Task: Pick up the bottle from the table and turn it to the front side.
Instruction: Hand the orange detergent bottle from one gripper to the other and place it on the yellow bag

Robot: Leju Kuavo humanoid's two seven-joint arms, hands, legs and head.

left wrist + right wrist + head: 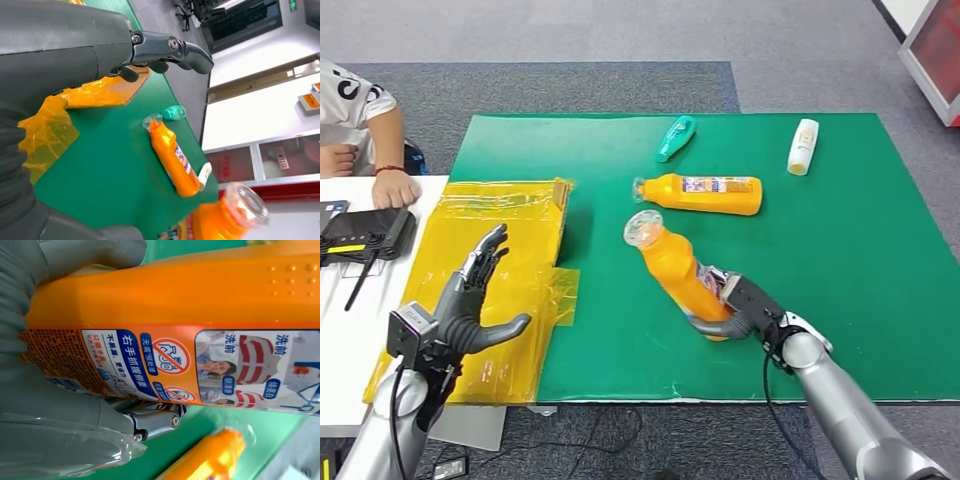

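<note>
Nearest the robot, right hand (743, 305) wraps the lower body of the orange bottle (681, 272): thumb curls around its side, fingers press on the label side. In the right wrist view the fingers (156, 417) close against the printed label and the thumb lies over the plain orange side. Bottle is tilted, clear cap end pointing away from the robot and to the left; whether the base is touching the green mat (848, 280) is hard to judge from the head view, as the hand covers it.

Left hand (467, 300) is raised above the yellow plastic sheet (509, 250), holding nothing. Fingers spread and extended, thumb out to the side. Left wrist view shows the same fingers (170, 50) stretched straight with nothing between them.

Yellow sheet lies partly on the mat's left edge and partly on the white table (350, 330).

Further out on the mat: a second orange bottle (701, 193) lies flat on its side, cap to the left, apart from the held one. Beyond it, a small teal bottle (676, 137) lies at an angle. A white bottle (803, 146) lies well to the right, near the far edge.

Far left: a black device (367, 233) on the white table, and a person's hand (394, 188) resting just behind it.
</note>
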